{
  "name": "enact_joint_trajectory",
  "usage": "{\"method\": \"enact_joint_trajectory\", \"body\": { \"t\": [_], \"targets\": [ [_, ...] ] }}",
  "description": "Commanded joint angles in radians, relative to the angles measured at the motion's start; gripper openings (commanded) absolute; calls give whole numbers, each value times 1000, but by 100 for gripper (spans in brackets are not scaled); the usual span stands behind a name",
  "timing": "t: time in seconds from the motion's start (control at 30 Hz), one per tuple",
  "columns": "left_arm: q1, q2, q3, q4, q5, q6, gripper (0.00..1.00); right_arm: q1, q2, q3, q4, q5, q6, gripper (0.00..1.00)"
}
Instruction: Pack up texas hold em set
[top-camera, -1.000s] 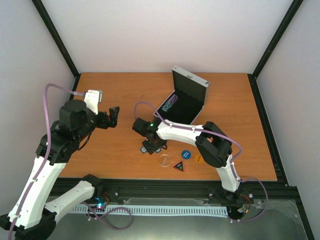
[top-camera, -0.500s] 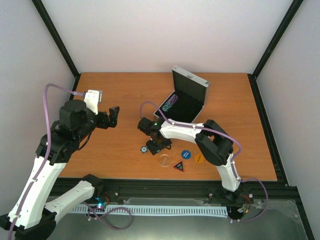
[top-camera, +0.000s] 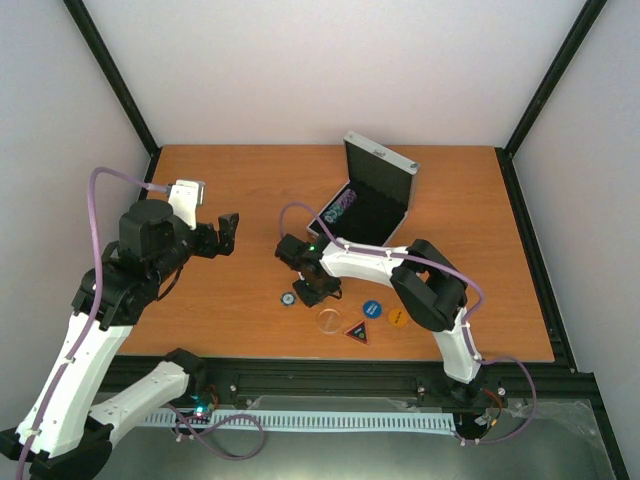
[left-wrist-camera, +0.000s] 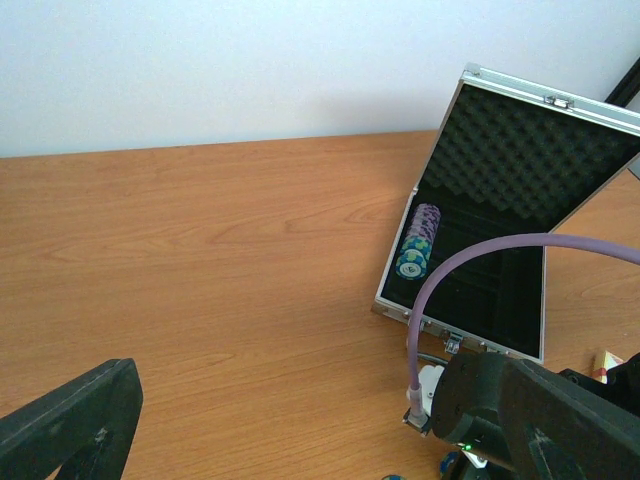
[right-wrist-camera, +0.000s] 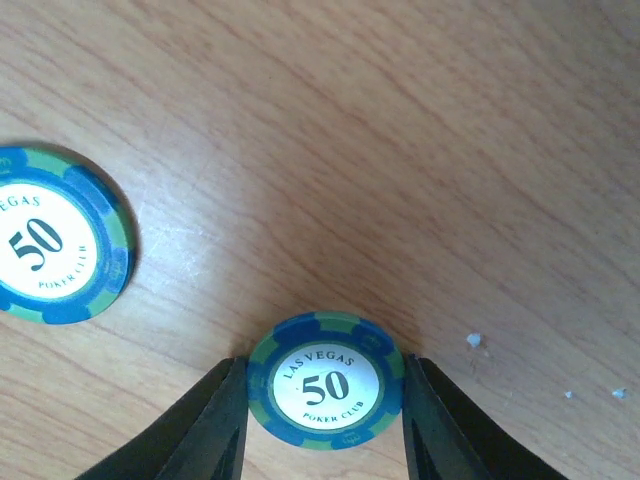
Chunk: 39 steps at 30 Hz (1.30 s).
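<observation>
The silver case (top-camera: 378, 196) of the texas hold em set stands open at the back of the table, with a row of poker chips (top-camera: 340, 208) in its black lining; the left wrist view shows the case (left-wrist-camera: 520, 190) and chips (left-wrist-camera: 419, 241) too. My right gripper (top-camera: 316, 288) is low on the table in front of the case. In the right wrist view it (right-wrist-camera: 326, 392) is shut on a blue-green "50" chip (right-wrist-camera: 326, 393) lying flat, a jaw touching each side. A second "50" chip (right-wrist-camera: 55, 235) lies loose to its left. My left gripper (top-camera: 222, 238) hovers open and empty at left.
Near the front edge lie a clear round button (top-camera: 328, 320), a red-rimmed triangular button (top-camera: 358, 331), a blue round button (top-camera: 372, 308) and an orange one (top-camera: 396, 317). A loose chip (top-camera: 288, 297) sits just left of the right gripper. Both left fingers show in the wrist view.
The right gripper shifted right off the loose chip, opened wider, then closed onto the other "50" chip. The left arm has not moved.
</observation>
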Motion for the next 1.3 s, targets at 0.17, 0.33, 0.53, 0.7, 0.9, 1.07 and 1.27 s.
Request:
{"method": "enact_joint_trajectory", "body": {
  "t": [0.17,0.33,0.53,0.7,0.9,1.07,1.27],
  "targets": [
    [4,-7,1,-1,-4,-8,100,2,-21,6,-24,10,11,32],
    [4,-10,0,-2,-3,-7,100,2,-28,47,-48,12,6,31],
    [4,-12,0,-3,-6,-4,100,8,-22,87,-61,0,5,31],
    [4,-13,0,-2,-5,-1,100,19,-2,124,-71,-6,-2,31],
    [4,-16,2,-8,-10,2,100,19,-5,117,-62,14,1,50],
    [4,-13,-4,-2,-8,-2,100,21,-8,119,-38,-43,-13,69],
    [4,-6,-5,2,1,-5,100,30,-14,102,-45,37,19,83]
  ]
}}
